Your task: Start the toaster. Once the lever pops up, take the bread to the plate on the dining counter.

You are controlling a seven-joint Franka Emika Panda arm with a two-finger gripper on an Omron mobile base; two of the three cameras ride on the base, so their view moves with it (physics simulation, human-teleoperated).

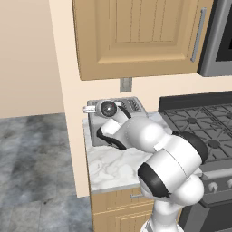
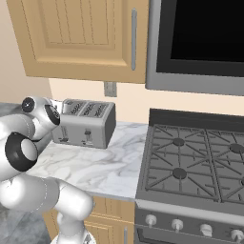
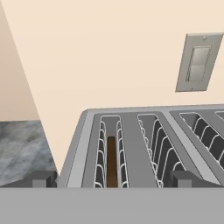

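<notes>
The counter (image 2: 95,167) carries the toaster (image 2: 86,123) at its back left corner, against the wall and beside the stove (image 2: 190,167). The bread (image 3: 111,161) sits low in the toaster's leftmost slot. The tool (image 3: 112,178) hovers above the toaster's front edge with its jaws fully spread and nothing between them. To start the toaster well, lower the tool over the front face and press down squarely on the lever (image 2: 64,135) serving the loaded slot, not the neighbouring one. The hand view shows the bread inside its slot; the right base view shows both levers and knobs on the front face.
</notes>
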